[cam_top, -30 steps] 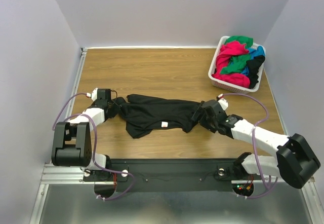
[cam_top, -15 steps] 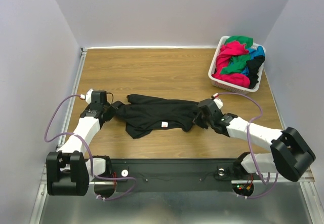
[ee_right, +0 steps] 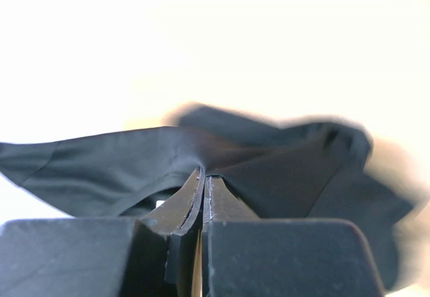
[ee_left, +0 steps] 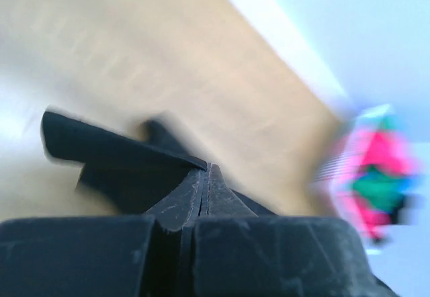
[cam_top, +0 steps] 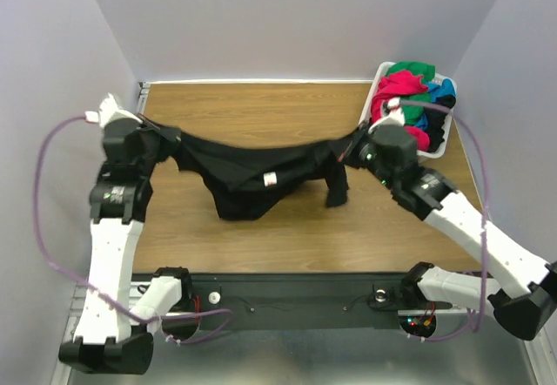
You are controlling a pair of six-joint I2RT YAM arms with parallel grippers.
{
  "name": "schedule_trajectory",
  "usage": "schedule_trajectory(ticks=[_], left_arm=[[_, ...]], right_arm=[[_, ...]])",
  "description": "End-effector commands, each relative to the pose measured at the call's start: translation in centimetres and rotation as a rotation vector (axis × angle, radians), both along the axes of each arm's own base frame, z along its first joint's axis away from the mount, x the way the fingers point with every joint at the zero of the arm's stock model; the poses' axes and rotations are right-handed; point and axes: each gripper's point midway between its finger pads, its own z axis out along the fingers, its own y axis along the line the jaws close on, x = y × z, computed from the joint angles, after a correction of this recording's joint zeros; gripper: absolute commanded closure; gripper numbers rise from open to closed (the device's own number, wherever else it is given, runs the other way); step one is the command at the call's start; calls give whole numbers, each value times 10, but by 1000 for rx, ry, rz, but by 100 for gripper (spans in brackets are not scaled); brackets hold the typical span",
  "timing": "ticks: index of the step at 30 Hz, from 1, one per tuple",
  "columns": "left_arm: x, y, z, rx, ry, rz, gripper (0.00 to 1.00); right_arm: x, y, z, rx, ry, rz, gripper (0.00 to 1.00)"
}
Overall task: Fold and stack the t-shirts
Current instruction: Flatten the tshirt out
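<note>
You have the black t-shirt (cam_top: 248, 172) strung between both arms over the wooden table (cam_top: 261, 106), left of the basket. Your left gripper (cam_top: 164, 134) is clamped on the shirt's left end near the table's left edge. The left wrist view shows its fingers (ee_left: 191, 196) pressed together, with black cloth (ee_left: 114, 156) coming out of the closed tips. Your right gripper (cam_top: 355, 147) is clenched on the shirt's right end. The right wrist view shows the same thing: the jaws meet on a pinch of dark fabric (ee_right: 282, 169), which fans out to both sides. The top edge of the shirt runs nearly taut from one grip to the other. The body sags below it in a rumpled pouch toward the near side, and you cannot tell whether its lowest fold touches the wood. The small white neck label (cam_top: 270, 178) faces up near the middle. One loose flap (cam_top: 337, 189) hangs straight down just below the right grip. The white slatted basket (cam_top: 379, 73) sits at the far right corner, partly behind the right wrist. It holds a heap of pink-red (cam_top: 396, 84), green (cam_top: 414, 69), blue (cam_top: 432, 117) and black (cam_top: 442, 99) shirts. The left wrist view is motion-blurred and shows the basket only as a pink-and-green smear (ee_left: 376, 176).
</note>
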Motion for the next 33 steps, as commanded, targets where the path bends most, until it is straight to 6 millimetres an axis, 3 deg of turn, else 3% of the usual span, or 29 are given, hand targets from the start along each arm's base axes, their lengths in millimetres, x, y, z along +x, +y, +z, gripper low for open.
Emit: schedule_trajectory(ticks=[1,2,5,9,14,16,18,20,22,23,26,27,29,30,32,33], left_arm=[[-29,-7,137,13,-334,-64,100],[-42,-8,175,18,-418,-77,100],[-67,-10,228,27,-538,-95,100],[-91,-5,261,21,-633,-69,100],[-95,0,270,24,-661,-37,100],[-88,0,268,18,-655,-34,100],[-66,-1,257,19,-613,-38,100],[-40,0,252,25,-579,-30,100],[-20,0,258,32,-584,-24,100],[2,5,262,50,-583,7,100],[36,7,272,72,-581,19,100],[53,6,286,84,-587,11,100],[63,3,308,101,-628,-11,100],[66,3,333,109,-682,-12,100],[60,7,369,138,-771,2,100],[56,9,379,148,-798,10,100]], right_arm=[[-9,-1,129,45,-297,87,100],[-15,-2,163,67,-366,112,100],[-35,6,217,114,-478,223,100],[-53,9,248,157,-539,292,100],[-56,-3,268,149,-589,254,100],[-42,-4,262,110,-581,208,100],[-30,-6,261,77,-578,166,100],[-4,-2,256,7,-571,109,100],[19,-1,255,-56,-568,54,100],[38,12,253,-87,-561,48,100],[72,19,263,-170,-588,-9,100],[88,27,282,-166,-623,-28,99],[105,32,303,-191,-682,-37,100],[117,40,320,-173,-720,-48,100],[118,45,346,-151,-793,-31,100],[127,55,343,-149,-796,-21,100]])
